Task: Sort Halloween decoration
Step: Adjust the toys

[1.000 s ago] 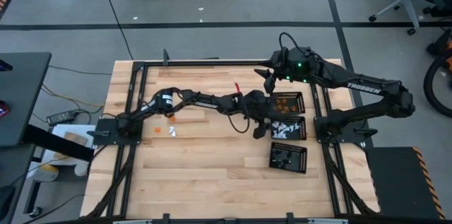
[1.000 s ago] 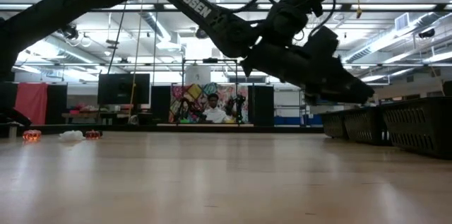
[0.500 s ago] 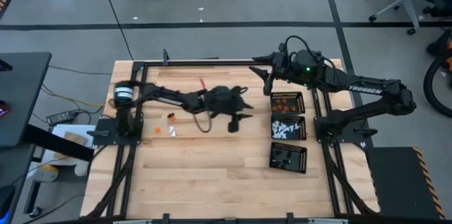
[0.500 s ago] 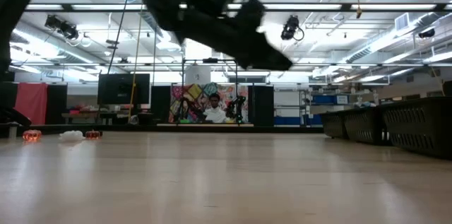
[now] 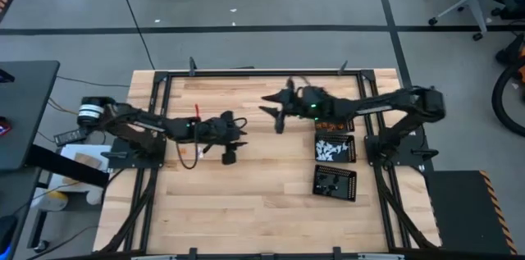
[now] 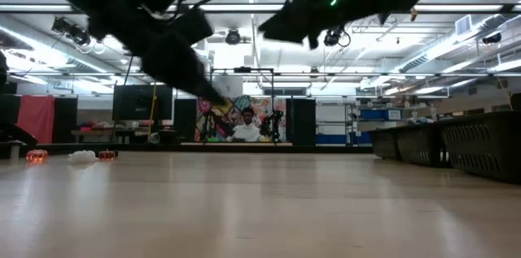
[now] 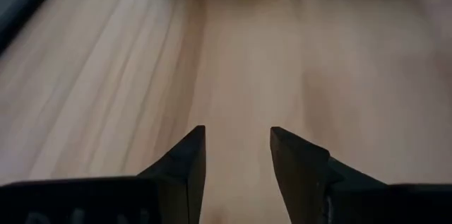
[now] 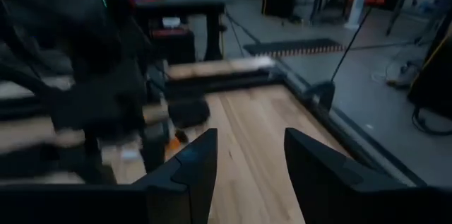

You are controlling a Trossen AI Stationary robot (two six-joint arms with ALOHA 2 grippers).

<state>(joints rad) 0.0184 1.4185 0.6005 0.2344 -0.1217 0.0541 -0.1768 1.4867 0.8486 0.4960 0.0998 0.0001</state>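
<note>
Overhead, left gripper [image 5: 229, 155] is hovering mid-worktop, fingers parted and empty; right gripper [image 5: 277, 112], likewise parted, is possibly nearing it, risking collision.

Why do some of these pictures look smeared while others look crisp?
Left wrist view: the table streaks with motion blur, though the left end effector stays sharp-edged. Right wrist view: the other arm is a dark smear. Low view: both arms blur against bright ceiling lights, silhouetted. High view: fairly crisp, the trays clear.
</note>
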